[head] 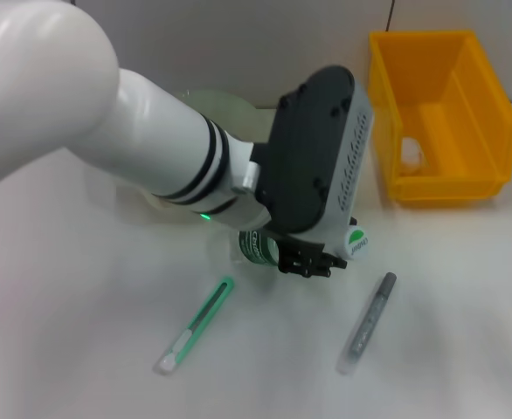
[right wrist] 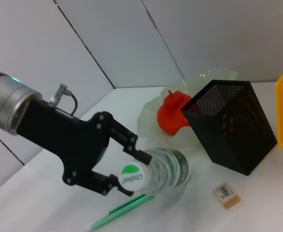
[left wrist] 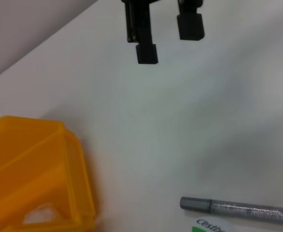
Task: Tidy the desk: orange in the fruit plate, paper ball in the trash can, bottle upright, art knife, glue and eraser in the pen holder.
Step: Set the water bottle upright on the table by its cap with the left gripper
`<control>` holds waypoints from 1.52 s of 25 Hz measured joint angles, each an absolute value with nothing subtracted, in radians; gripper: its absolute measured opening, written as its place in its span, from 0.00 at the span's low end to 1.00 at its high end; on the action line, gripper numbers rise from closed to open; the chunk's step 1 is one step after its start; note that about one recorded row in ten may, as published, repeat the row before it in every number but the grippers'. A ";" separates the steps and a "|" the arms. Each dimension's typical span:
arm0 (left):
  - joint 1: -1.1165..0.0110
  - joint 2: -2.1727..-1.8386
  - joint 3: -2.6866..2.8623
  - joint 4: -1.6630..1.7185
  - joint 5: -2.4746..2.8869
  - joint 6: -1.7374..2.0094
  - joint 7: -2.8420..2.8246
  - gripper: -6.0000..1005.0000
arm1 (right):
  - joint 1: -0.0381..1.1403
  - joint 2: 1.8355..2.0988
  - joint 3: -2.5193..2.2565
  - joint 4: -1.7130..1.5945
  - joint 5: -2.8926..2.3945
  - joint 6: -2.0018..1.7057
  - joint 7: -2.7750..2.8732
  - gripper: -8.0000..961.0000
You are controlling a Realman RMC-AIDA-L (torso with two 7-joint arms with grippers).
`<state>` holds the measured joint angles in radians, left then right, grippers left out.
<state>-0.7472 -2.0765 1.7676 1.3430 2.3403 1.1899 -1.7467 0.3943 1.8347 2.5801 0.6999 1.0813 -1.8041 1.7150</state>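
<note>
We see the left end effector (right wrist: 127,166) clamped on the one bottle (right wrist: 163,170), which lies on the bench (head: 81,332), long axis along the fingers, cap toward the right wrist camera. That view alone shows one orange (right wrist: 173,113) in the fruit plate (right wrist: 151,116), one pen holder (right wrist: 231,125) and one eraser (right wrist: 226,195). At 1 o'clock in the head view sits the trash can (head: 439,113), paper ball (head: 411,152) inside. The right end effector is open and empty
</note>
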 joint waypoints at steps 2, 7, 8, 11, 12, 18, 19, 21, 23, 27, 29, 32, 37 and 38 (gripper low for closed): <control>-0.747 -2.076 1.741 1.350 2.330 1.210 -1.751 0.44 | 0.394 1.835 2.580 0.700 1.081 -1.803 1.716 0.80; -0.749 -2.075 1.677 1.355 2.303 1.261 -1.752 0.44 | 0.393 1.835 2.580 0.696 1.081 -1.795 1.717 0.80; -0.751 -2.075 1.665 1.355 2.298 1.272 -1.753 0.44 | 0.393 1.835 2.580 0.696 1.081 -1.795 1.717 0.80; -0.754 -2.075 1.629 1.355 2.285 1.295 -1.760 0.44 | 0.392 1.835 2.580 0.696 1.081 -1.794 1.717 0.80; -0.755 -2.074 1.620 1.355 2.282 1.302 -1.763 0.44 | 0.392 1.835 2.580 0.696 1.081 -1.793 1.717 0.80; -0.771 -2.073 1.533 1.348 2.246 1.358 -1.777 0.44 | 0.391 1.835 2.580 0.696 1.081 -1.793 1.721 0.80; -0.773 -2.072 1.517 1.347 2.242 1.367 -1.779 0.44 | 0.391 1.835 2.580 0.696 1.081 -1.793 1.721 0.80; -0.774 -2.072 1.477 1.343 2.230 1.384 -1.783 0.44 | 0.391 1.835 2.580 0.696 1.081 -1.793 1.723 0.80; -0.787 -2.072 1.425 1.319 2.216 1.407 -1.791 0.44 | 0.392 1.835 2.580 0.696 1.081 -1.793 1.724 0.80; -0.822 -2.070 1.349 1.265 2.201 1.455 -1.794 0.44 | 0.393 1.835 2.580 0.696 1.080 -1.793 1.725 0.80; -0.854 -2.069 1.283 1.215 2.195 1.499 -1.794 0.44 | 0.393 1.835 2.580 0.696 1.080 -1.793 1.725 0.80; -0.882 -2.067 1.213 1.164 2.192 1.539 -1.793 0.44 | 0.393 1.835 2.580 0.696 1.080 -1.793 1.726 0.80; -0.917 -2.063 1.081 1.091 2.192 1.599 -1.792 0.44 | 0.393 1.835 2.579 0.695 1.080 -1.792 1.726 0.80; -0.917 -2.063 1.081 1.091 2.192 1.599 -1.792 0.44 | 0.393 1.835 2.579 0.695 1.080 -1.792 1.726 0.80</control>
